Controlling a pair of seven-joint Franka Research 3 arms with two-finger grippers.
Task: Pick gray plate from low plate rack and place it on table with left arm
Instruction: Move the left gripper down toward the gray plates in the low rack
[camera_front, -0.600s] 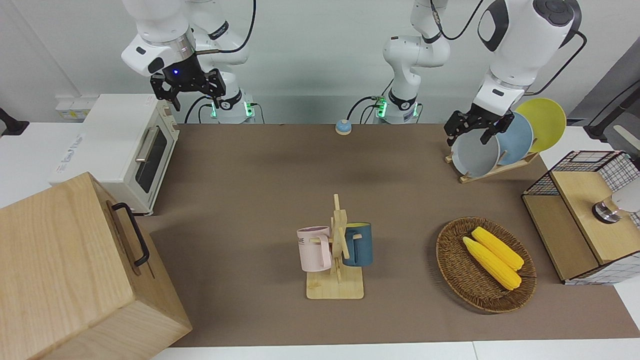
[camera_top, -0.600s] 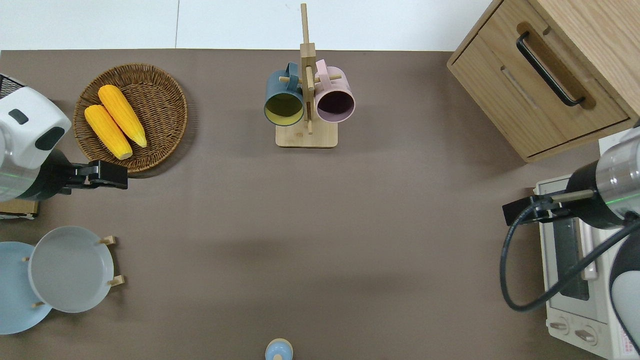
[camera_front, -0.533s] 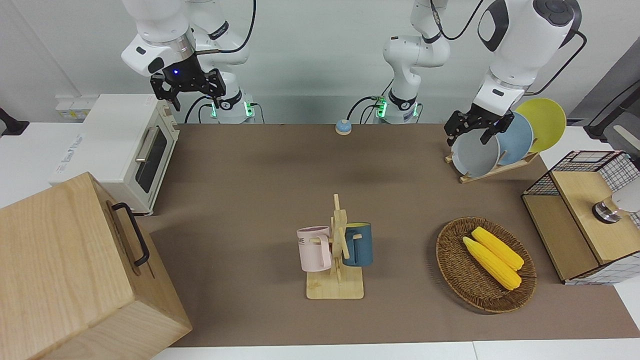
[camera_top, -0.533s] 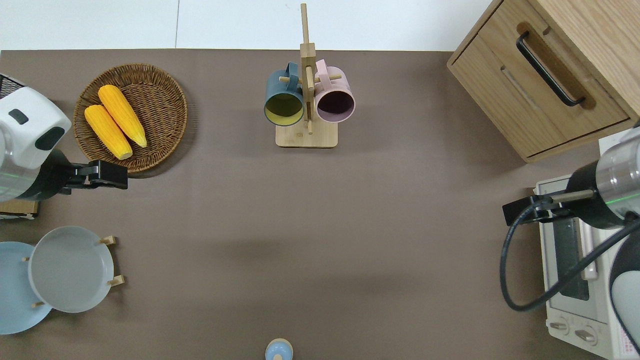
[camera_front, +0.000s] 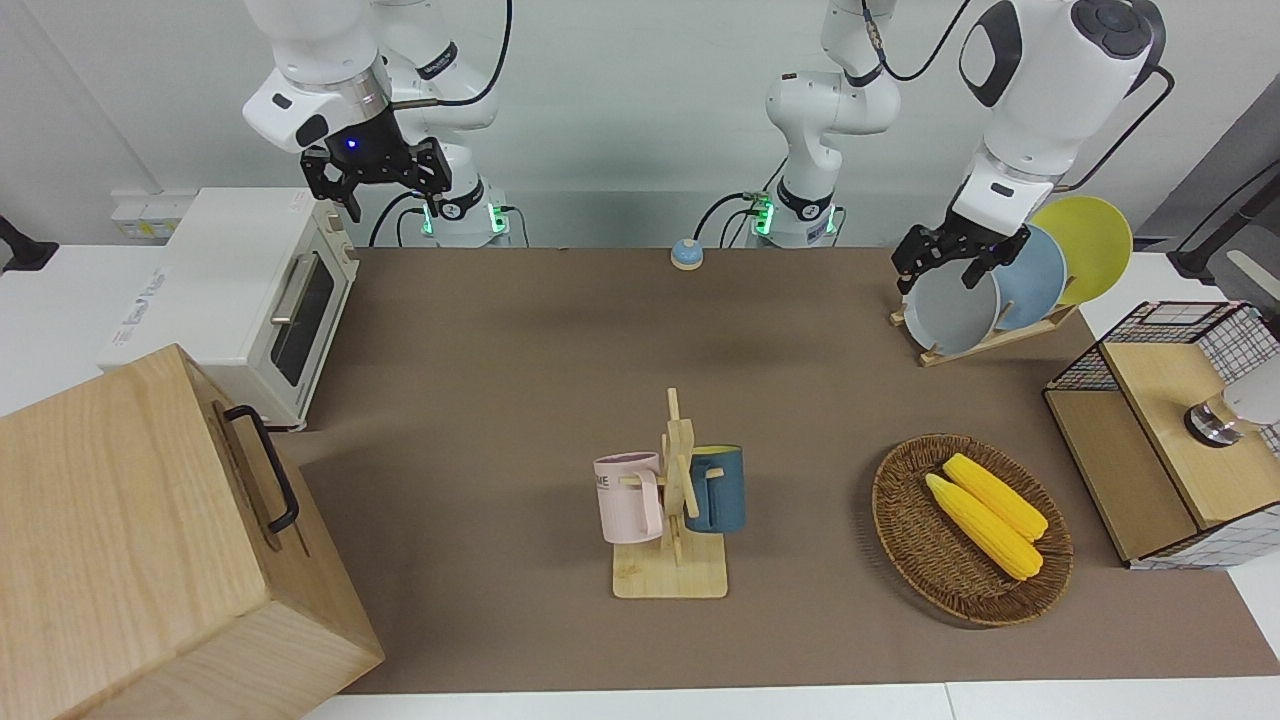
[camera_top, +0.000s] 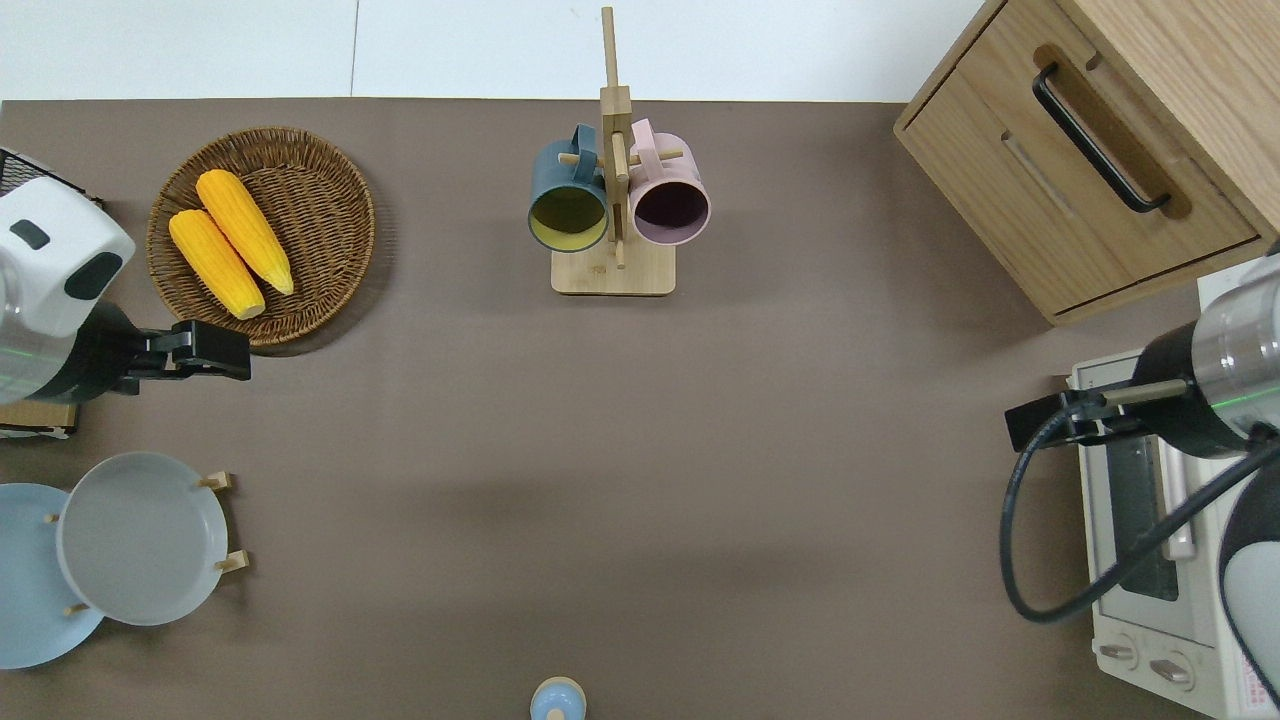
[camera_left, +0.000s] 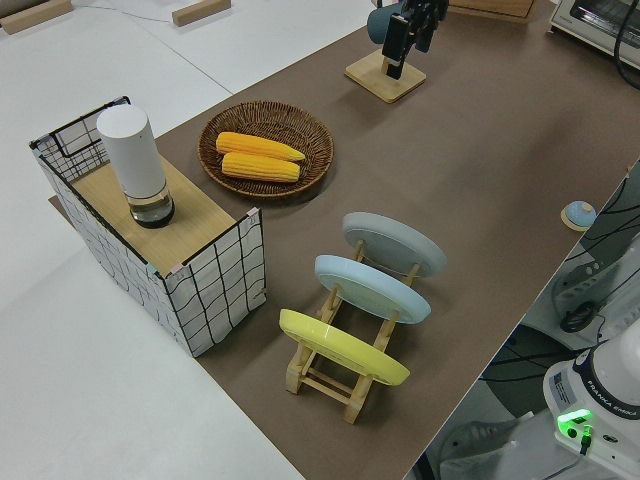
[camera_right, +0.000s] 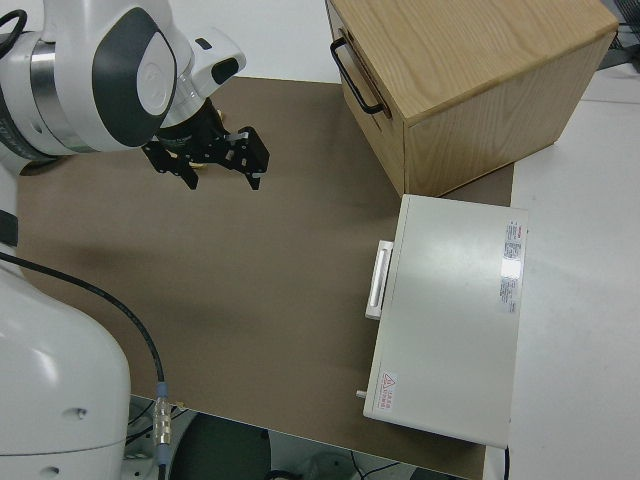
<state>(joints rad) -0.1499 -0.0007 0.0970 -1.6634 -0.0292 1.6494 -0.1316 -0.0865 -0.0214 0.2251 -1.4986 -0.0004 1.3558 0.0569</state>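
**A:** What was the left claw (camera_front: 937, 280) doing?

**B:** It hung in the air with its fingers spread and nothing between them. From above it was over the bare brown mat, between the basket (camera_top: 300, 160) of corn and the rack (camera_left: 330, 375). It was not yet over the plates. The right claw (camera_front: 372, 185) was parked.

**A:** And the gray plate (camera_front: 950, 312)?

**B:** It was in the rack, leaning in the end slot toward the right arm's end of the table. The blue plate (camera_front: 1035, 278) stood in the next slot and the yellow plate (camera_front: 1090, 235) in the one after. Its hollow face looked toward the open table (camera_front: 500, 400), and nothing stood on that side of it.

**A:** How would it handle?

**B:** I judged it stiff, fairly light and smooth, so it would likely slip in a loose pinch. I could not tell ceramic from plastic, so I would treat it as breakable.

**A:** Where would you take hold?

**B:** On the raised rim at the top edge, where it stood clear of the slats. One finger would go on the hollow face and one on the back, in the gap toward the blue plate. That gap looked narrow, so the finger on the back had to go in cleanly. I'd lift along the slant of the slot so the lower edge didn't catch on the pegs.
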